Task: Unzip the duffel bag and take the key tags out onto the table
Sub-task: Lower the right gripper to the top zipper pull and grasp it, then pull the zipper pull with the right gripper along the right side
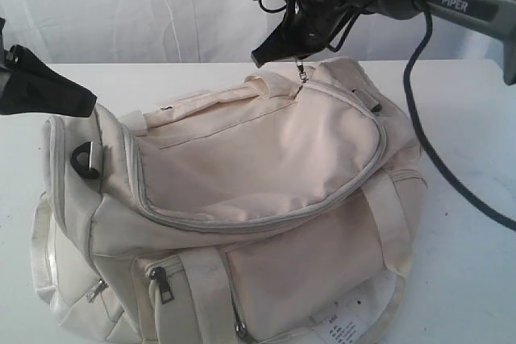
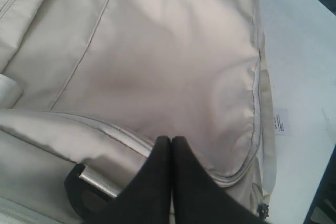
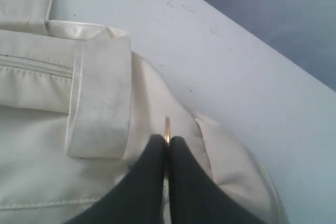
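Currently, right hand [image 3: 167, 140] pinched on zipper pull [image 3: 167, 127] (duffel bag [image 1: 266, 159] top), left hand [image 2: 171, 141] closed.

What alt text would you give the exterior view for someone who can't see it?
The right gripper pinches the zipper pull at the top of a zipped cream duffel bag on a white table. The left gripper, shut, is at the bag's left end.

The bag [image 1: 266, 167] is being framed nearly whole from slightly above by the exterior camera; parts of its top are being viewed close up, downward, by both wrist cameras.
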Tool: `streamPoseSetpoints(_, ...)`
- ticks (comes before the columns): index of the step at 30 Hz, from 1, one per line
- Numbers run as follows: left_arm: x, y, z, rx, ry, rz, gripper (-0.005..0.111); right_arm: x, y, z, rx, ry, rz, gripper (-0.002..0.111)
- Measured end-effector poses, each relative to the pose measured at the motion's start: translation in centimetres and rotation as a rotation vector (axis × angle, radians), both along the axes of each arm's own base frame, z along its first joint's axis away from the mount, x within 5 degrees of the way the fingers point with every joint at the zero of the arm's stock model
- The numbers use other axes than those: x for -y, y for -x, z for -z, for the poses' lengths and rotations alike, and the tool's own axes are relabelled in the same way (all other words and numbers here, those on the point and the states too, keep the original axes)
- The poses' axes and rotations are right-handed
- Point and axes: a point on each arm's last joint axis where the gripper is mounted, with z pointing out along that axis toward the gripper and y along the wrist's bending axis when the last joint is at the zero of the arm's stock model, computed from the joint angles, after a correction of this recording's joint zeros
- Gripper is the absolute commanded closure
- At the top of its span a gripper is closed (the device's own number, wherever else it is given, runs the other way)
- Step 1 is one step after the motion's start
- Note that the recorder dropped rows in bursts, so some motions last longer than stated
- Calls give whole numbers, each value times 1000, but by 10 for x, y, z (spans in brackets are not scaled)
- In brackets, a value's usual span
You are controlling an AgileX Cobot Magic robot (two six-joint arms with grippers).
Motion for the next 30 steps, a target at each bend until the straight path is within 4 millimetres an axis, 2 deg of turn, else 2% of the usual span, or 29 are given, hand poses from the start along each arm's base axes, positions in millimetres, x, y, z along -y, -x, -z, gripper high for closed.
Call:
streamPoseSetpoints(10,0,0,0,2,2,1,107,13,15,-22,-59,45,42,108)
streamPoseSetpoints(21,0,0,0,1,4,1,107,33,42,-44,-100,93,41,108)
streamPoseSetpoints(30,0,0,0,1,5,1,107,47,63,-48,-122,112,39,108)
